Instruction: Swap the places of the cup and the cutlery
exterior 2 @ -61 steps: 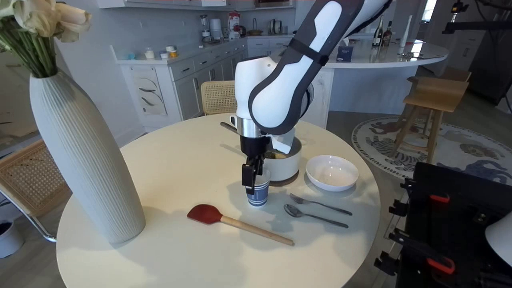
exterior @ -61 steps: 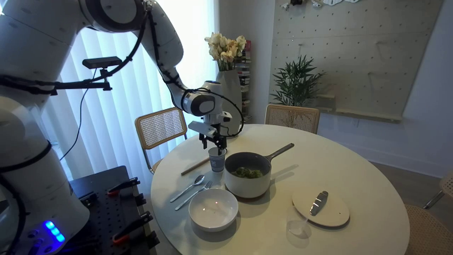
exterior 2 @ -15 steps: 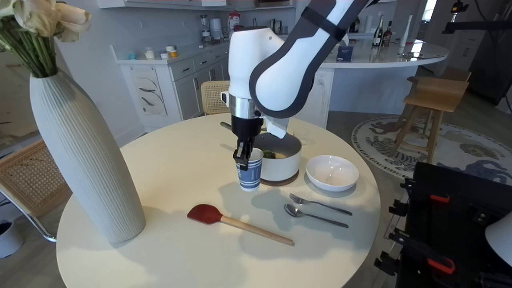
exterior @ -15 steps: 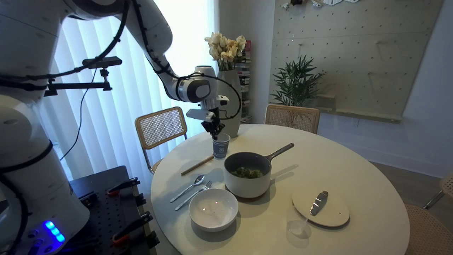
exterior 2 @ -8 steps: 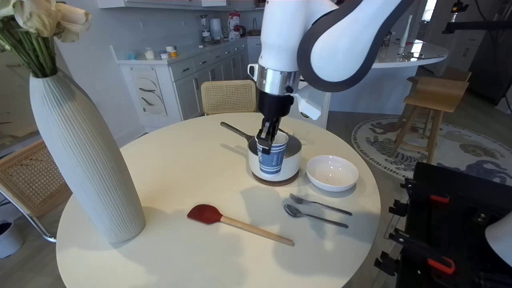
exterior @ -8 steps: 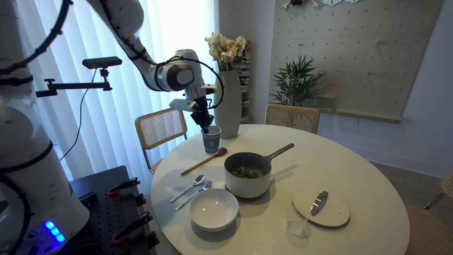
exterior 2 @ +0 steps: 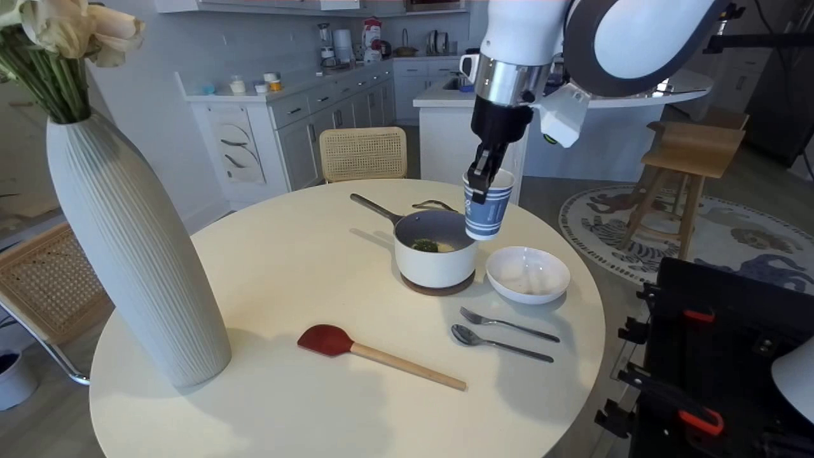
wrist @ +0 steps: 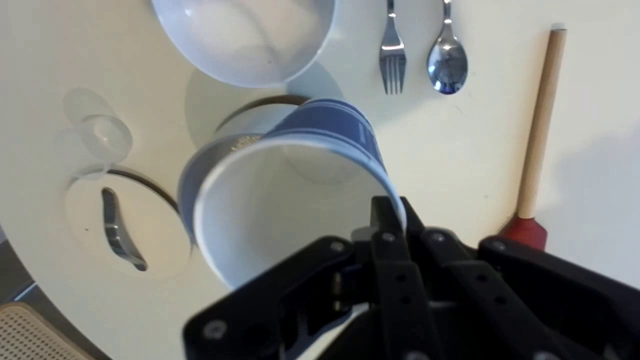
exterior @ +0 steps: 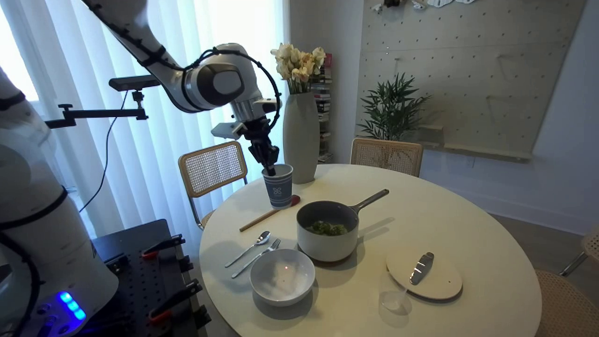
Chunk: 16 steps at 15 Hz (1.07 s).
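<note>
Now, in an exterior view, the gripper (exterior: 270, 171) pinches the rim of a blue-banded paper cup (exterior: 280, 192), holding it tilted above the round table (exterior: 449, 224); earlier the cup was lower, just beside the saucepan (exterior: 326, 244). In an exterior view, the fork (exterior 2: 512, 326) and spoon (exterior 2: 507, 348), the 2 pieces of cutlery, lie unmoved between the bowl (exterior 2: 528, 276) and the red-headed spatula (exterior 2: 327, 340), while the cup, previously in front of the saucepan, now shows higher, near the gap between saucepan and bowl. In the wrist view, 1 fingertip (wrist: 383, 220) sits inside the cup's wall and 1 outside, closed on it; the cup hides part of the saucepan.
</note>
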Available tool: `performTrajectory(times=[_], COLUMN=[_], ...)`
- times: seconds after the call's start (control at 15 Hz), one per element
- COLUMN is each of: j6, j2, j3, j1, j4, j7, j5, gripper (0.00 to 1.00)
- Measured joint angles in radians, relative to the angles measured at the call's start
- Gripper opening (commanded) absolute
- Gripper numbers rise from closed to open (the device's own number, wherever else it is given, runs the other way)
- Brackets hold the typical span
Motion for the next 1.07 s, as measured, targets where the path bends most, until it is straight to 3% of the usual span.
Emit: performTrajectory(times=[0.53, 1.07], j6=[-0.025, -0.025], j2=[0.028, 0.284], j3=[-0.093, -0.193], j1=[-0.178, -0.211], j4=[0.03, 0.238], j7=[-0.003, -0.022], j5=[-0.054, -0.047], gripper=[0.01, 0.01])
